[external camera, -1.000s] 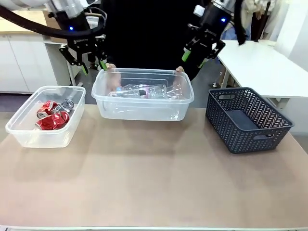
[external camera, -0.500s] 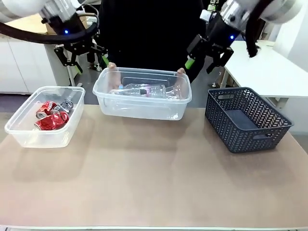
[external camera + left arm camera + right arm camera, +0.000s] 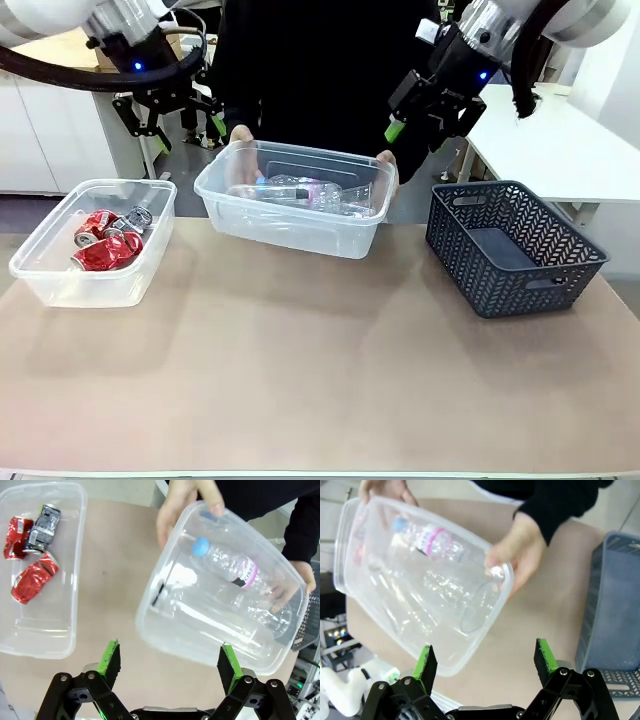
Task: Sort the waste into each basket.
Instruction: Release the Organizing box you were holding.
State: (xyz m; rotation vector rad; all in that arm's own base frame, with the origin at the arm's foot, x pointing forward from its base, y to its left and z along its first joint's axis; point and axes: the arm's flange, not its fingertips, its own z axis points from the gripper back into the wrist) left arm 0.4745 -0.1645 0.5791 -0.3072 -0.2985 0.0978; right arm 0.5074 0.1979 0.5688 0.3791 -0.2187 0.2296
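Bottles (image 3: 300, 191) lie in the middle tub (image 3: 290, 225), which a person's hands (image 3: 241, 136) hold at both far corners, lifted and tipped off the table (image 3: 320, 360); the left wrist view shows one bottle with a blue cap and pink label. Cans (image 3: 108, 240), crushed, two red and one black and silver, sit in the left tub (image 3: 85, 285), below and just outside the left gripper (image 3: 172, 115). Left gripper hangs above the lifted tub's left end, jaws wide apart, holding nothing. Right gripper (image 3: 425, 112) hangs above its right end near the person's other hand, jaws also spread, nothing held. Sorting looks done: no loose waste on the table.

Risk: tub is tilted, so bottles could roll or spill if it tips further. Either arm descending now could hit the person's hands or the tub rim.

Table is plain beige. Grey basket (image 3: 515, 245) stands below the right gripper, empty. White cabinets (image 3: 45, 140) behind left, white table (image 3: 560, 140) behind right.
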